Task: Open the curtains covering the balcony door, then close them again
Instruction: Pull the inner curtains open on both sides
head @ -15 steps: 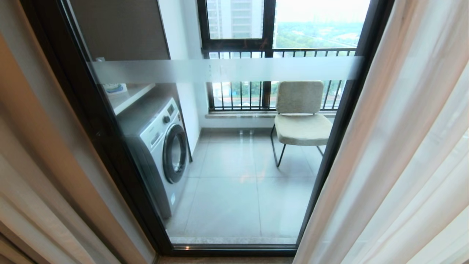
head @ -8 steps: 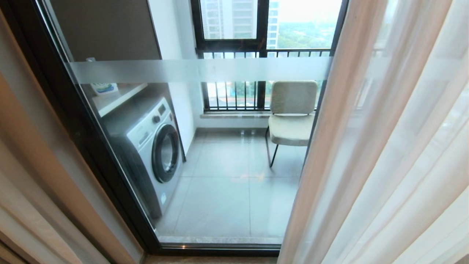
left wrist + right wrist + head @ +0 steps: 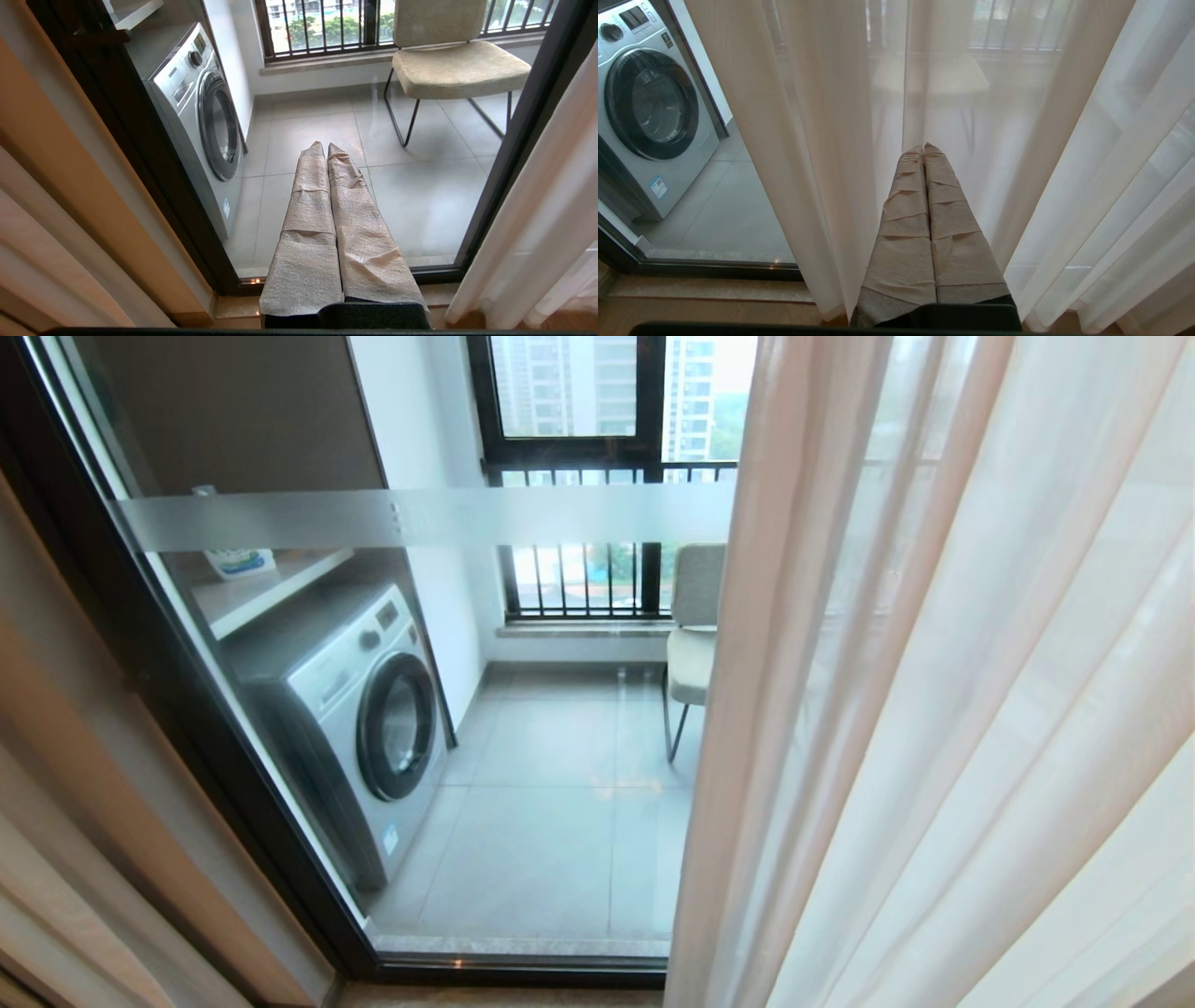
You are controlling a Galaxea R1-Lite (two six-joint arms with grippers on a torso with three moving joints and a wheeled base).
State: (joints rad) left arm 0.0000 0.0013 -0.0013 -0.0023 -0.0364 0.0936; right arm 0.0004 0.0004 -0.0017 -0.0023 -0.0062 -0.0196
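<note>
The balcony door (image 3: pixel 523 821) is a clear glass panel in a black frame with a frosted band (image 3: pixel 420 518) across it. The sheer white curtains (image 3: pixel 934 709) hang in folds over its right part, and beige folds (image 3: pixel 47 896) stand at the far left. Neither arm shows in the head view. My left gripper (image 3: pixel 325 145), its fingers wrapped in tan tape, is shut and empty, pointing at the bare glass (image 3: pixel 420 196). My right gripper (image 3: pixel 923 148) is also shut on nothing, its tips close before the sheer curtain (image 3: pixel 822 140); whether they touch is unclear.
Behind the glass stand a washing machine (image 3: pixel 355 709) at the left, a beige chair (image 3: pixel 691 653) half hidden by the sheer cloth, and a black-framed window with railing bars (image 3: pixel 579 579). A shelf holding a small container (image 3: pixel 240 563) sits above the machine. The black door frame (image 3: pixel 444 275) runs along the floor.
The whole head picture has slid left, so the camera has moved right. The sheer curtain now fills more of the view and hides most of the chair. Neither arm shows in the earlier frames.
</note>
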